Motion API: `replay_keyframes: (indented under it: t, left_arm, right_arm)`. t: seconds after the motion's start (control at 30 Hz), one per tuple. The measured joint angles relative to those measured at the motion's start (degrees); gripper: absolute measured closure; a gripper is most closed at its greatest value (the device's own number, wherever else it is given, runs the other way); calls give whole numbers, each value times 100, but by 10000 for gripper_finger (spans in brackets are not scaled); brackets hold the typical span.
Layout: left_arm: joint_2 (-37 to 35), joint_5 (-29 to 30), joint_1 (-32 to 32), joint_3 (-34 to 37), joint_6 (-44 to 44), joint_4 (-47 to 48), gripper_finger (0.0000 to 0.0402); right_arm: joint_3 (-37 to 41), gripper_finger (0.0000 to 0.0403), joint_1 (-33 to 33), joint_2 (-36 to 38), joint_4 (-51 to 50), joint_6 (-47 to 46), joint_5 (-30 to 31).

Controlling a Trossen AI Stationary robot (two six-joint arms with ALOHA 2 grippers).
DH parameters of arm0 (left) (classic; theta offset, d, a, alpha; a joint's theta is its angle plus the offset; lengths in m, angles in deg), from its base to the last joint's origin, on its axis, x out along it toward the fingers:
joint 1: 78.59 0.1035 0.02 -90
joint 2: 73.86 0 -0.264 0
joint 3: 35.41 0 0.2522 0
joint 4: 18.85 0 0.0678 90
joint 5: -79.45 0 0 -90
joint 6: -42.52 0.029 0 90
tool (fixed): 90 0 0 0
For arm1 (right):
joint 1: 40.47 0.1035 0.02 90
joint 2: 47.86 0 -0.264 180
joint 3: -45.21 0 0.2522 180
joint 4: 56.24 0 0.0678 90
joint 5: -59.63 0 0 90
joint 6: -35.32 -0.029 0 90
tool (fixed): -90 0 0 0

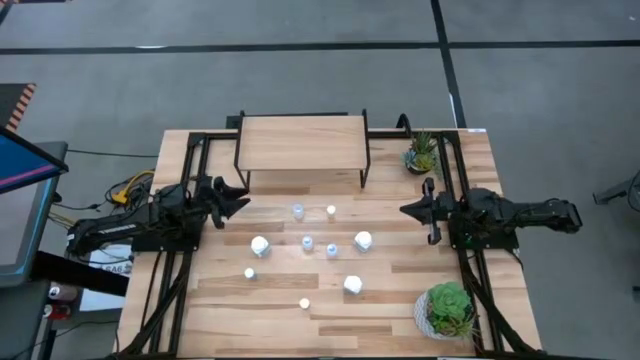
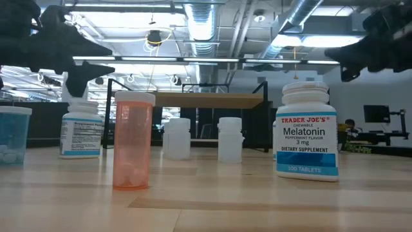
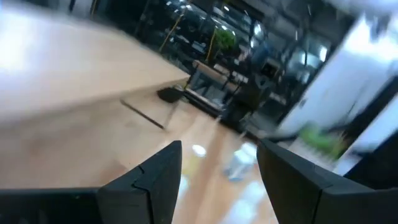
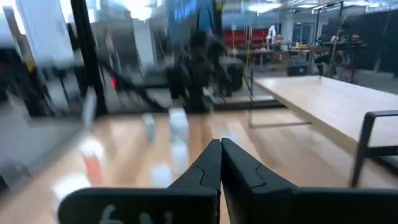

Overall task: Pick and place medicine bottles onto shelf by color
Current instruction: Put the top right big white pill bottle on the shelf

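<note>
Shelf [image 1: 300,140] at table's 12 o'clock looks bare; medicine bottles [image 1: 307,243] all loose mid-table. Your left gripper [image 1: 236,199] half open, right gripper [image 1: 407,209] closed, empty.

Nine small medicine bottles [image 1: 307,243] stand upright and apart on the tabletop in front of the shelf [image 1: 302,143], a light-wood board on thin black legs with nothing on it. Among them are larger white bottles [image 1: 362,240], a white one labelled Melatonin [image 2: 306,131], a translucent orange vial [image 2: 133,140] and a pale-blue one [image 2: 13,135].
</note>
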Motion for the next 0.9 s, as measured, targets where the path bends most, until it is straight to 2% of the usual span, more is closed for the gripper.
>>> replay_keyframes:
  t: [0.07,0.13,0.23,0.4,0.6,0.77,0.9]
  left_arm:
    - [0,196,2,0,-654,-14,205]
    - [0,265,0,0,-782,-33,205]
    - [0,285,-44,0,-298,-32,205]
    - [0,331,-92,-1,1110,-38,205]
    - [0,642,-92,0,1161,-155,205]
    - [2,252,-92,-1,1284,-542,205]
    - [0,55,-92,0,1348,-748,205]
  right_arm:
    - [-29,376,0,5,-17,-668,0]
    - [-69,376,0,8,3,-1158,2]
    - [-83,373,0,11,0,-1435,2]
    - [-83,371,0,6,-69,-1439,2]
    - [-94,371,50,6,41,-2034,-12]
    - [-102,368,36,6,542,-2523,-48]
    - [-107,337,57,-13,1072,-2852,-72]
